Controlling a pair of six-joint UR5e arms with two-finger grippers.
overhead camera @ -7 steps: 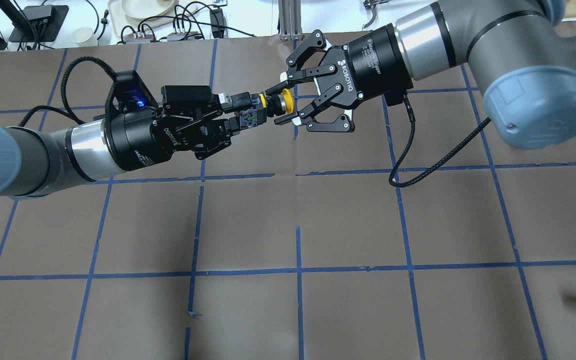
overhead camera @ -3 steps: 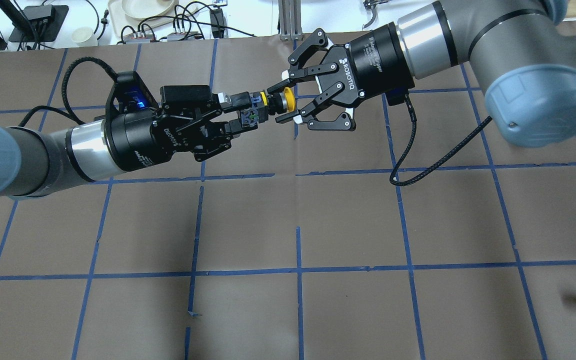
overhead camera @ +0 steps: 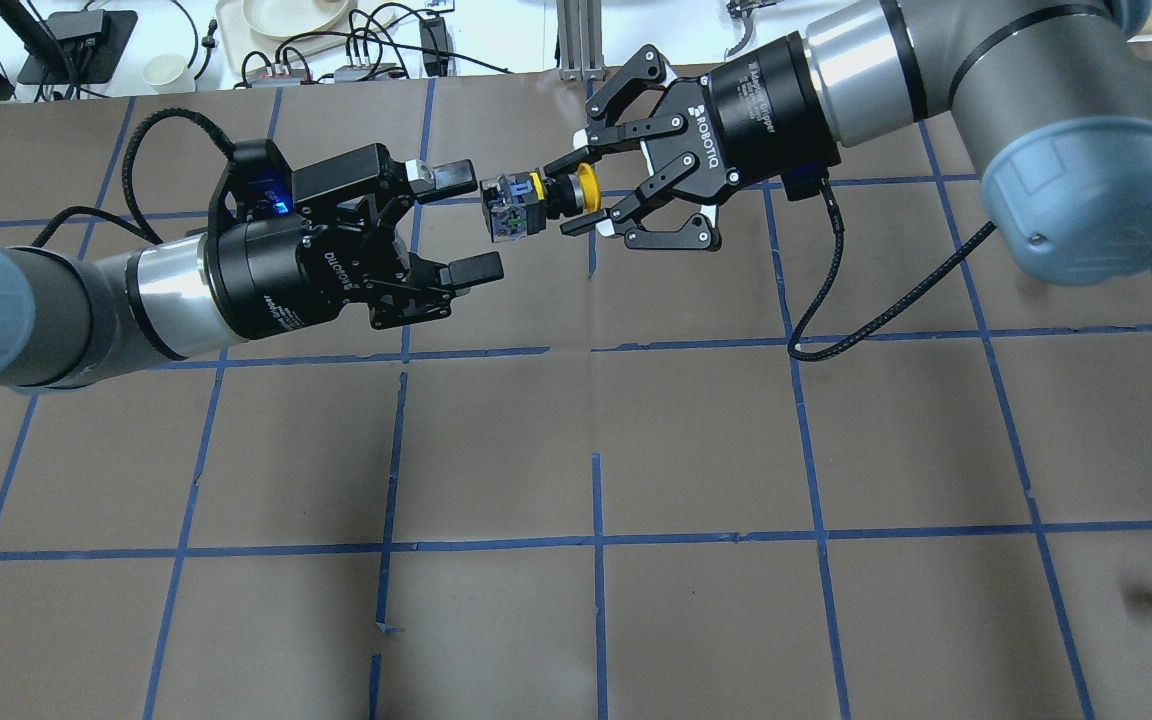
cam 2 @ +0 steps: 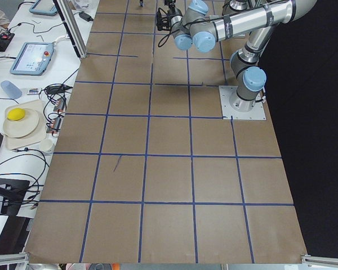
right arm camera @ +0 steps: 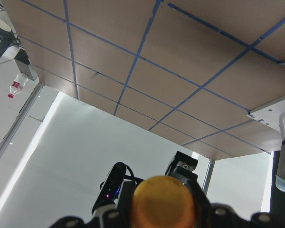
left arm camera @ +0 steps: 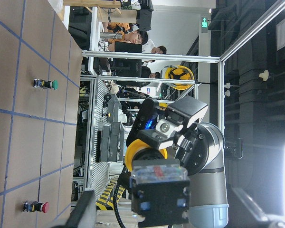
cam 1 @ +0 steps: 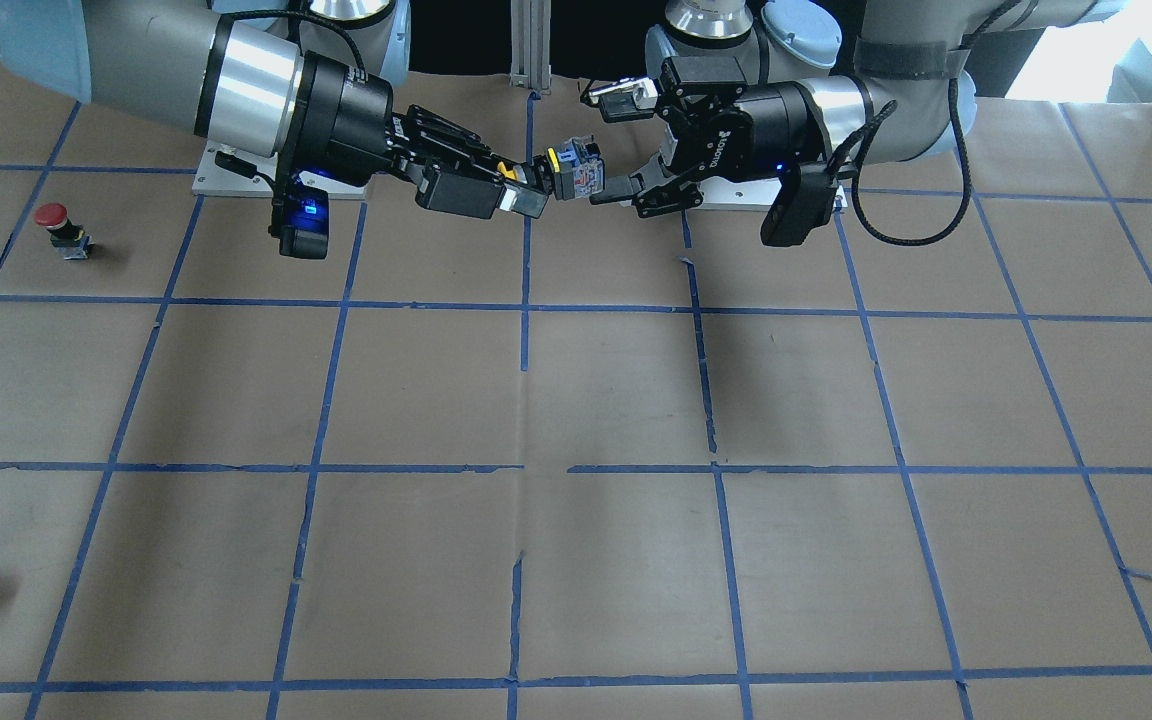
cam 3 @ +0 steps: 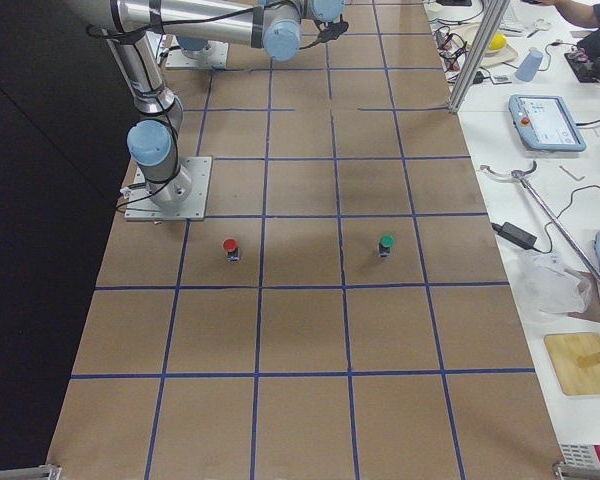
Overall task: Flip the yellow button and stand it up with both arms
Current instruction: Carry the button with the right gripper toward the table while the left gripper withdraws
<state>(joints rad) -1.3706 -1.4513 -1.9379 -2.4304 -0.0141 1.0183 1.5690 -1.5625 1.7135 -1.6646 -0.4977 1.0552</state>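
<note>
Front view: the right gripper (cam 1: 531,186) pinches the yellow button (cam 1: 576,172) in mid-air, and the left gripper (cam 1: 614,148) is spread wide, its fingers clear of the button. Overhead: the right fingers clamp just behind the yellow cap, with the button's body pointing toward the left gripper. Left wrist view: the button's body faces the camera.

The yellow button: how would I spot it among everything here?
Look where the left arm and the right arm meet above the brown gridded table. The right arm's tool pinches the yellow button sideways in mid-air. Its cap is yellow, while the red button stands on the table.
</note>
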